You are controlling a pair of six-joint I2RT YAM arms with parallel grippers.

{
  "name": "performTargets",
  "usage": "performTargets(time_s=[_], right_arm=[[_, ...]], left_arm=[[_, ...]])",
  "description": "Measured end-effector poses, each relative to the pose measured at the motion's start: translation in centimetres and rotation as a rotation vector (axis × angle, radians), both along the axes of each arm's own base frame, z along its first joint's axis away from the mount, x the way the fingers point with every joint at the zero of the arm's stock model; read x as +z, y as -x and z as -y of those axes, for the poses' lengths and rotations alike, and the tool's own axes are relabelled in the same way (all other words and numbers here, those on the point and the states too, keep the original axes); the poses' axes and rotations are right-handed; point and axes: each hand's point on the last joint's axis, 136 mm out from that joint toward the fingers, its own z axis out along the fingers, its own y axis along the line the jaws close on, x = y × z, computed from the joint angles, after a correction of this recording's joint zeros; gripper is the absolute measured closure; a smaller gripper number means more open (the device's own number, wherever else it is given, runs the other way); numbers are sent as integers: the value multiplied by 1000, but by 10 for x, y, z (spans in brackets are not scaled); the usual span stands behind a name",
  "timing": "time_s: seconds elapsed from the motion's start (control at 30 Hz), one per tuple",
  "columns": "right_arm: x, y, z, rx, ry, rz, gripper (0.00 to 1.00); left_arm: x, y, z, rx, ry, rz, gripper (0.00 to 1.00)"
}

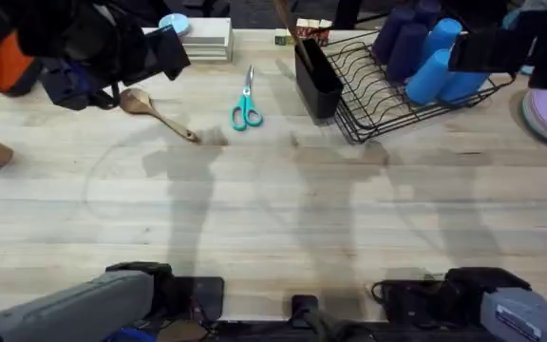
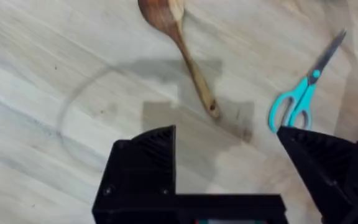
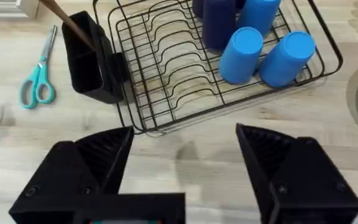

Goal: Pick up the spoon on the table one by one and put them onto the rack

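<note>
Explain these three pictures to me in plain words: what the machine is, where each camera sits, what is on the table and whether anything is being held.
This is a robot with two arms at a wooden table, each ending in a two-finger claw. The overhead picture looks down from above the arms' bases. The other two come from cameras on the wrists, with each claw's black fingers at the bottom edge. The left claw hangs open over a wooden spoon lying on the table, with teal scissors nearby. The right claw is open in front of the black wire rack, which holds blue cups and has a black caddy at one end. Neither claw holds anything.
</note>
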Motion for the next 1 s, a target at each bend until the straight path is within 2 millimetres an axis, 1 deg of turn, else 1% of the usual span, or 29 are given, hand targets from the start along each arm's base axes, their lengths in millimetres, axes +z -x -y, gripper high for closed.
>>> performTargets(time_s=[0.3, 0.47, 0.63, 0.73, 0.77, 1.0], right_arm=[[0, 0, 0, 0, 0, 0, 5], [0, 0, 0, 0, 0, -2, 5], [-1, 0, 0, 0, 0, -3, 5], [0, 0, 0, 0, 0, -2, 5], [0, 0, 0, 0, 0, -2, 5], [0, 0, 0, 0, 0, -2, 5]], left_arm=[[-3, -33, -9, 58, -25, 74, 7], [-7, -38, -19, 110, -15, 76, 8], [-13, -40, -38, 205, 4, 76, 8], [-20, -44, -47, 238, 7, 68, 8], [-30, -50, -48, 244, 9, 52, 8], [-53, -66, -49, 248, 11, 23, 8]])
